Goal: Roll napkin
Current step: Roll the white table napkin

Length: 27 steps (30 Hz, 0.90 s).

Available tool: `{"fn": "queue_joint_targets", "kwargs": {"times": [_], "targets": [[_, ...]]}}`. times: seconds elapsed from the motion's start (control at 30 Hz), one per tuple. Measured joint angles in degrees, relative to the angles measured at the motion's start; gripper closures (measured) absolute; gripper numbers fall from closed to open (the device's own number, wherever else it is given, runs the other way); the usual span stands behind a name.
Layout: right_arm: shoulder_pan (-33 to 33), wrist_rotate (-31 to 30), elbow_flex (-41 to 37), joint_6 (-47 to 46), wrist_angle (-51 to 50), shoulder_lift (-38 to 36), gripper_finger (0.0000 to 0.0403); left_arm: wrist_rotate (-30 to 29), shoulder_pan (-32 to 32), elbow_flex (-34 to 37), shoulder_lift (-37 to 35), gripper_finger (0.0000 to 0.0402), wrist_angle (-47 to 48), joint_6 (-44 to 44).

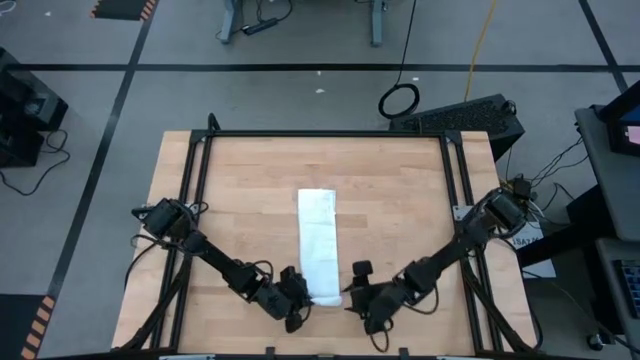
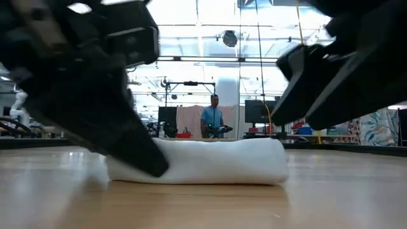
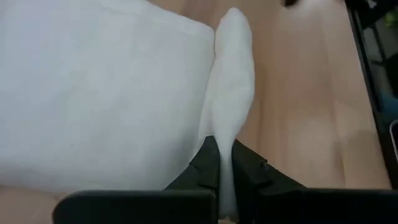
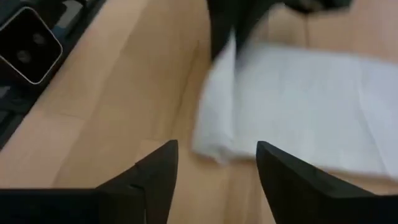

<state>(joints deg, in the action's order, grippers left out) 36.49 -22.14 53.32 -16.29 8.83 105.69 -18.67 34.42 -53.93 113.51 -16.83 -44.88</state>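
Observation:
The white napkin [image 1: 318, 240] lies on the wooden table as a long folded strip running from far to near. Its near end [image 1: 326, 297] is raised into a thick fold or roll, which shows as a low white bolster in the low view [image 2: 210, 162]. My left gripper [image 1: 299, 299] is at that end's left side, shut on the cloth. My right gripper [image 1: 356, 296] is open just right of the same end, its fingers [image 4: 158, 171] apart and short of the cloth [image 4: 298, 99], touching nothing. My left gripper pinches the raised fold at the napkin's near end [image 3: 227, 146] between its two fingers [image 3: 207, 167], at the fold's left end. The fingers come slanting down from the table's left, along the ridge. The cloth ridge [image 3: 233, 56] stands up beyond them; the rest lies flat on the table.
A black metal frame [image 1: 330, 134] runs around the tabletop, with rails on the left [image 1: 190, 200] and right [image 1: 462, 200]. Bare wood lies on both sides of the napkin. A person [image 2: 213, 117] stands far off in the room behind the table.

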Motion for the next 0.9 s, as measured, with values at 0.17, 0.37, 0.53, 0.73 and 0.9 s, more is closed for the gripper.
{"fn": "queue_joint_targets", "kwargs": {"times": [0.17, 0.37, 0.53, 0.73, 0.9], "targets": [[2.7, -4.8, 0.0, 3.5, 8.0, 2.4, 0.0191, 3.4, -2.5, 1.1, 0.3, 0.0387, -2.2, -3.7], [2.4, -7.0, 0.0, 0.2, 6.7, 4.8, 0.0191, 6.5, -3.7, 3.3, 0.2, 0.0387, -6.4, -5.9], [2.1, -6.8, 0.0, 2.7, 7.0, 6.2, 0.0206, 7.0, -4.1, 4.0, 0.1, 0.0388, -6.7, -7.8], [2.0, -8.8, 0.0, 6.1, 7.7, 7.3, 0.0228, 8.6, -4.5, 4.1, 0.1, 0.0388, -6.6, -9.4], [1.1, -9.1, 0.0, 5.3, 7.7, 7.4, 0.0225, 8.9, -4.5, 4.1, 0.2, 0.0387, -6.6, -10.1]]}}
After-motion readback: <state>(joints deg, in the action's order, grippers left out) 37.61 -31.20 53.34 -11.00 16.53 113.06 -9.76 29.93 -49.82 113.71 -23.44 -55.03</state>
